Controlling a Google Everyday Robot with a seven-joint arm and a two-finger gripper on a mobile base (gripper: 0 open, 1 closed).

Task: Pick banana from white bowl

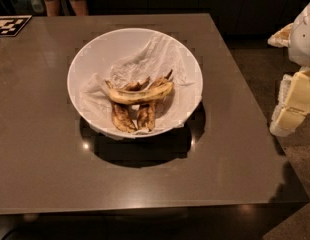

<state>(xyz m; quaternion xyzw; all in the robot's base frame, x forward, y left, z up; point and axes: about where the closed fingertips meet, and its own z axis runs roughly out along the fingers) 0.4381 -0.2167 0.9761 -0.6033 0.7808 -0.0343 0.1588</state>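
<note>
Where the brown table [235, 159] ends rightward, the gripper [291, 106] hovers.

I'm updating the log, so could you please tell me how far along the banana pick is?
Nothing looks done yet: the banana lies in the white bowl, across darker bananas on crumpled paper. In hand: nothing; the claw hangs at the right edge, beyond the table, away from the bowl. Left: reach in, grasp and lift the banana out.
</note>
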